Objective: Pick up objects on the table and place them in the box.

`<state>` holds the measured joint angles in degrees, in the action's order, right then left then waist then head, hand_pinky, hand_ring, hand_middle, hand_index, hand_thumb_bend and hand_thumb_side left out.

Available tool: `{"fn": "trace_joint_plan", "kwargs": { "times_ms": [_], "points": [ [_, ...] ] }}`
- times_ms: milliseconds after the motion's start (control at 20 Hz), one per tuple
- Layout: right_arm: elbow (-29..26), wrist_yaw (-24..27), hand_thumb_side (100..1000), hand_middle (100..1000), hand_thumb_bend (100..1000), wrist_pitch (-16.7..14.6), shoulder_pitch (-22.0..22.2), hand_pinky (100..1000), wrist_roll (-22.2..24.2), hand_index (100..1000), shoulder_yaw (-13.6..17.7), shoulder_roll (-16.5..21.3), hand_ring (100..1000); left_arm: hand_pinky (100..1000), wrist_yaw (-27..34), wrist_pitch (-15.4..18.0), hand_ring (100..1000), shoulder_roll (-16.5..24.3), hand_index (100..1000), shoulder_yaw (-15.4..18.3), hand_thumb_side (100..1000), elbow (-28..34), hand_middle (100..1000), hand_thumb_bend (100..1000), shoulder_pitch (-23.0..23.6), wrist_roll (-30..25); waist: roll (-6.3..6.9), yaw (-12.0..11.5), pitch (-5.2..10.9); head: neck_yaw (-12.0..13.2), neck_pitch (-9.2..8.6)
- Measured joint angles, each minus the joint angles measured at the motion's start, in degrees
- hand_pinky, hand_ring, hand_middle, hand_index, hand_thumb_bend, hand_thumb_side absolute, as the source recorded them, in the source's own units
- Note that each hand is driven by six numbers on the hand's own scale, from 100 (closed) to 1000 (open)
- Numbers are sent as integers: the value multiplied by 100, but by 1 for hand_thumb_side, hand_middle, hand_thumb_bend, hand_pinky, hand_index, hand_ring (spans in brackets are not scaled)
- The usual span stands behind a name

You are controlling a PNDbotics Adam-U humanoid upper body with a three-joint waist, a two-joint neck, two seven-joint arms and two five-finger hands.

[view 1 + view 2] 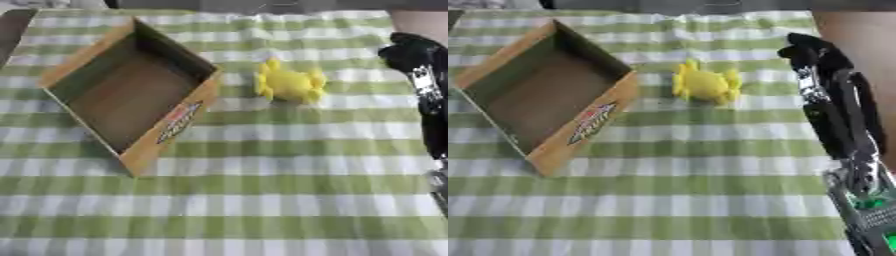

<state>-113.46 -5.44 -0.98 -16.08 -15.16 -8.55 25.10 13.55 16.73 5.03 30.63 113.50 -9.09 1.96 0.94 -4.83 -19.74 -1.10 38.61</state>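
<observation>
A yellow soft toy [289, 83] lies on the green-and-white checked tablecloth, just right of the cardboard box [133, 92]. The box stands open and shows nothing inside. My right hand [814, 52] hangs at the right edge, to the right of the toy and apart from it; its black fingers look bunched, but their pose is blurred. The right forearm [842, 125] runs down the right side. My left hand shows in neither view.
The checked tablecloth [262, 200] covers most of the table. Its right edge [833, 30] lies close behind my right hand, with brown table top beyond it. The box has a printed logo [179, 122] on its near wall.
</observation>
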Motion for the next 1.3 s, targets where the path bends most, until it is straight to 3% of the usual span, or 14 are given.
{"fn": "trace_joint_plan", "kwargs": {
  "times_ms": [400, 500, 700, 1000, 1150, 1300],
  "points": [
    [0, -19, 903, 722, 100, 34, 25, 856, -13, 866, 8, 12, 849, 691, 2, -14, 622, 3, 699, 0, 889, 0, 594, 100, 0, 13, -4, 21, 64, 1, -2],
    [0, -105, 969, 748, 100, 119, -102, 846, 35, 883, 2, 129, 867, 691, 3, -20, 622, 7, 699, 0, 889, 0, 594, 100, 0, 20, -24, 34, 106, 0, -2],
    [0, -395, 990, 771, 100, 405, -542, 827, 290, 886, -117, 587, 875, 691, 3, -39, 622, 58, 699, 0, 889, 0, 594, 100, 5, 31, -81, 61, 180, -2, 4],
    [0, -854, 1000, 809, 114, 870, -1237, 817, 738, 901, -655, 1323, 892, 691, 5, -71, 622, 115, 699, -6, 888, 0, 594, 100, 90, 3, -129, 8, 298, -27, 66],
    [0, -1089, 1000, 821, 165, 1103, -1612, 822, 971, 912, -1024, 1697, 909, 691, 10, -82, 623, 137, 699, -36, 889, 0, 595, 100, 104, -16, -129, -27, 314, -55, 107],
    [1, -1321, 912, 821, 296, 1336, -1987, 822, 1204, 919, -1406, 2073, 932, 692, 26, -81, 624, 150, 701, -48, 892, 0, 596, 100, 105, -43, -135, -75, 314, -96, 109]
  ]
}}
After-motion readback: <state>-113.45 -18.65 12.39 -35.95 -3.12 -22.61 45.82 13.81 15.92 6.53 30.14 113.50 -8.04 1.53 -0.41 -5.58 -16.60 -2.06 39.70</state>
